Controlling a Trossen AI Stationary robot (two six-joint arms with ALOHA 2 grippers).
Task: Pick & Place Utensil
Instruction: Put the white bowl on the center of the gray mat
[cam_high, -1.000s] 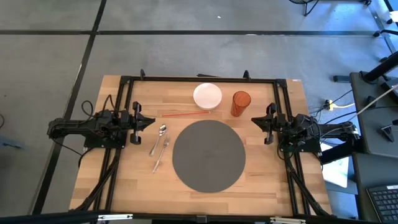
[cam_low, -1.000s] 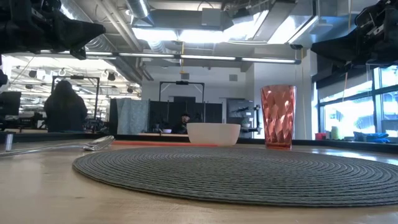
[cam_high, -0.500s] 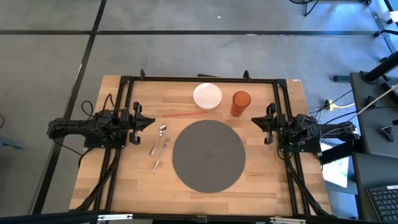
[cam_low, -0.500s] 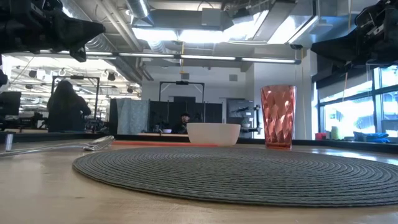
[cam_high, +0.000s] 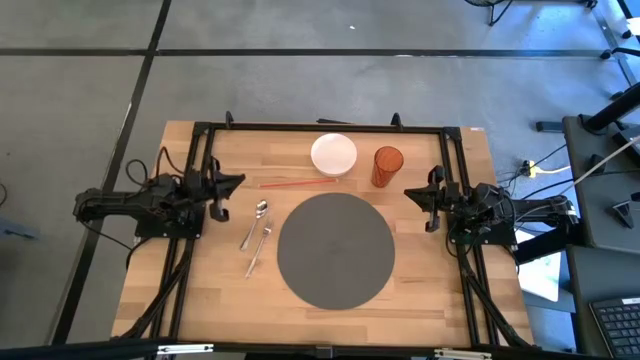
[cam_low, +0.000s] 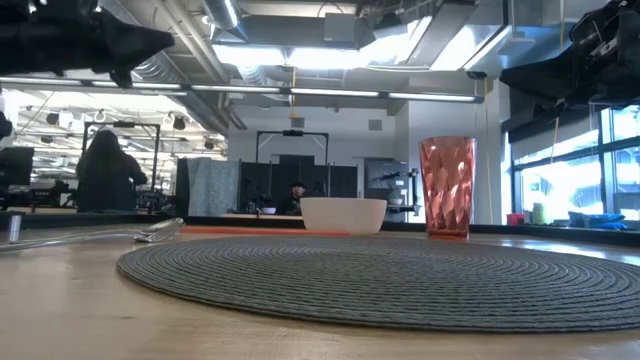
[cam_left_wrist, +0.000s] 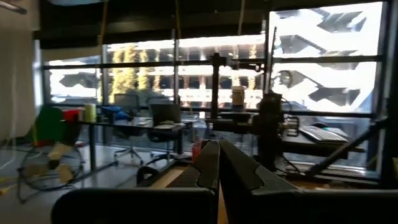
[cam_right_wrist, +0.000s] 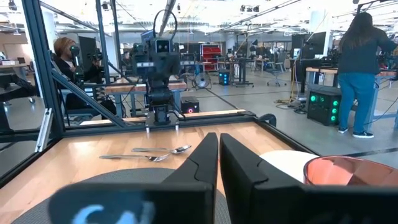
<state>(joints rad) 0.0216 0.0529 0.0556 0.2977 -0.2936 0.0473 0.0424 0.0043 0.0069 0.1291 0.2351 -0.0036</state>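
The spoon (cam_high: 259, 213) and fork (cam_high: 260, 243) lie side by side on the wooden worktop (cam_high: 215, 290), just ahead of the left end effector (cam_high: 232, 184) and a little to the near side of its tips, between it and the round grey placemat (cam_high: 335, 249). From the right end effector (cam_high: 412, 192) both utensils are well away, on the far side of the placemat; the right wrist view shows the spoon (cam_right_wrist: 163, 150) and fork (cam_right_wrist: 134, 157) lying flat beyond the mat, with the left arm standing behind them.

The left arm reaches in level from the worktop's left edge, its end effector raised off the surface and aimed toward the middle; in the left wrist view its two dark fingers (cam_left_wrist: 208, 165) are pressed together with no gap and nothing between them. The right arm waits at the right edge, mirrored, its fingers (cam_right_wrist: 202, 158) likewise closed tip to tip on nothing.

A white bowl (cam_high: 333, 154) and an orange tumbler (cam_high: 387, 166) stand at the back of the worktop, beyond the placemat, with a thin red straw-like stick (cam_high: 298, 183) lying beside the bowl on the left end effector's side.

In the low view the utensils (cam_low: 150, 232) show only as a thin glint at the left, too flat to separate spoon from fork, and both arms are cut off by the upper corners. A person (cam_low: 104, 172) stands far back in the room.
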